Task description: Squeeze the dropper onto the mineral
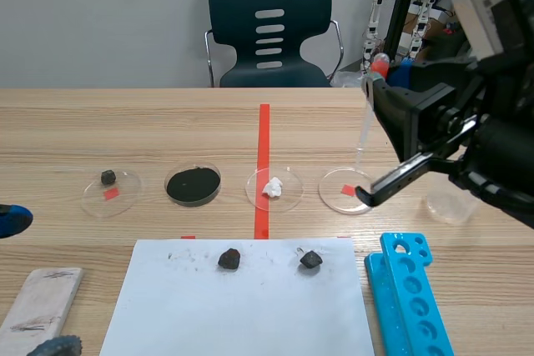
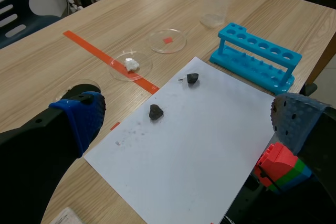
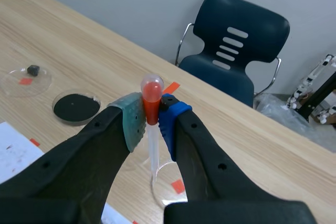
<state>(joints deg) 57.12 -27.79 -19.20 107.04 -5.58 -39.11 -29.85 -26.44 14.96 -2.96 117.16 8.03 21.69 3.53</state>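
Right gripper [image 3: 151, 120] clamps the dropper [image 3: 152, 85] by its bulb, tip seemingly over a dish [image 1: 334, 194] below. Left gripper [image 2: 191, 121] stands wide apart.

The scene view looks from between the arms, forward and slightly down across the table [image 1: 125, 122] to the chair [image 1: 269, 27] beyond. The left wrist view sits low and close, looking past the left gripper [image 2: 189, 121] over the paper [image 2: 194, 145] toward the rack [image 2: 257, 56]. The right wrist view sits higher, looking past the right gripper [image 3: 153, 121] toward the chair. All three show the empty red-marked dish [image 1: 345, 191]. Scene and right wrist views share the black dish [image 1: 193, 184].
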